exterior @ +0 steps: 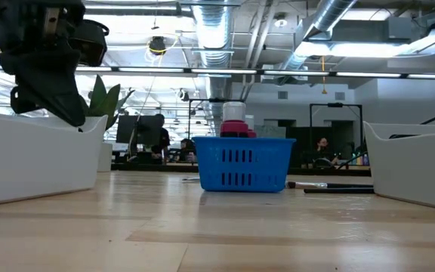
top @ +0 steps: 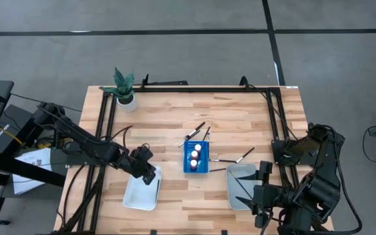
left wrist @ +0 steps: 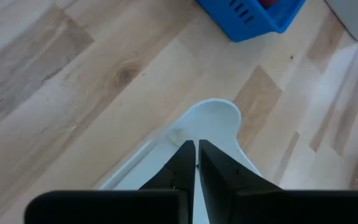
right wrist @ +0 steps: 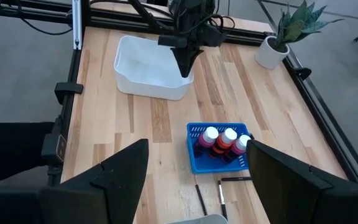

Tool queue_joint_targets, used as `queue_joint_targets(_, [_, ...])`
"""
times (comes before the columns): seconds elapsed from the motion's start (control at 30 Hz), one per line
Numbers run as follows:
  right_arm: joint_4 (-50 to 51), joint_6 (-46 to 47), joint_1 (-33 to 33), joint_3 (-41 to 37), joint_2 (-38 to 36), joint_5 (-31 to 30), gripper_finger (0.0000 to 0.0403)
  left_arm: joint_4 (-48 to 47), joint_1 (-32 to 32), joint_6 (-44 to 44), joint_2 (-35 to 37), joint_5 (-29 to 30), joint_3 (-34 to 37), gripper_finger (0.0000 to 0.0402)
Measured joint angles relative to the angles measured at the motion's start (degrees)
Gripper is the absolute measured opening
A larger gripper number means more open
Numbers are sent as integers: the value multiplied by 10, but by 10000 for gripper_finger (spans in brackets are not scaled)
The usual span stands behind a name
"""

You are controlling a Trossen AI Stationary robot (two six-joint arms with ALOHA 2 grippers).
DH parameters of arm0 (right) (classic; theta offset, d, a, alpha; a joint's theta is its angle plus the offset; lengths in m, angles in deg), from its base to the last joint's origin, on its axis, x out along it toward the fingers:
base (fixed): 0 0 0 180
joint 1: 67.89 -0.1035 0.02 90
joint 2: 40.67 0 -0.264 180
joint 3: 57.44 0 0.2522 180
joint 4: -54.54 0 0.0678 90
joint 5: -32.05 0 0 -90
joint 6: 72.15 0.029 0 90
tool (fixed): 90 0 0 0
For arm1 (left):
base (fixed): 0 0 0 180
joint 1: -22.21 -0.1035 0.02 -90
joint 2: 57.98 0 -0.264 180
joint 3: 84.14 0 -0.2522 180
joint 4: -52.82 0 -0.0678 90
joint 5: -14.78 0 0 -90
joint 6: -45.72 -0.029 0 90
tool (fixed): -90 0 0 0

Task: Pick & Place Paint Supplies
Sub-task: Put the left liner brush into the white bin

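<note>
The left pincer [top: 150, 175] hangs over the far right corner of the white tray [top: 136, 196] on the wooden surface [top: 168, 124]. Its two fingers [left wrist: 182, 165] are pressed together, and nothing is pinched between them. The tray's rounded corner sits right under the tips.

Off to the side of this pincer, toward the other arm, is the blue rack [top: 196, 158]. Three paint bottles [right wrist: 222, 142] with white caps stand inside it, side by side. They are near the left pincer but not touching it.

Thin dark brushes [top: 194, 129] lie flat on the surface just past the rack, on its far side. More brushes [top: 230, 158] lie between the rack and the grey tray [top: 241, 186].

The right pincer [right wrist: 197, 180] waits above the grey tray, well apart from the left one. Its fingers are spread wide and hold nothing.

A small green plant [top: 124, 88] in a white pot stands at the far corner of the surface, behind the left pincer.
</note>
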Motion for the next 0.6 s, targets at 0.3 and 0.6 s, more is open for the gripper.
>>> queue_joint_targets(0.3, [0, 0, 0, 0, 0, 2, 265, 20, 0, -61, 79, 7, 0, 16])
queue_joint_targets(0.6, [14, -1, 2, 0, 0, -5, 265, 149, -61, -346, 129, 105, 0, 66])
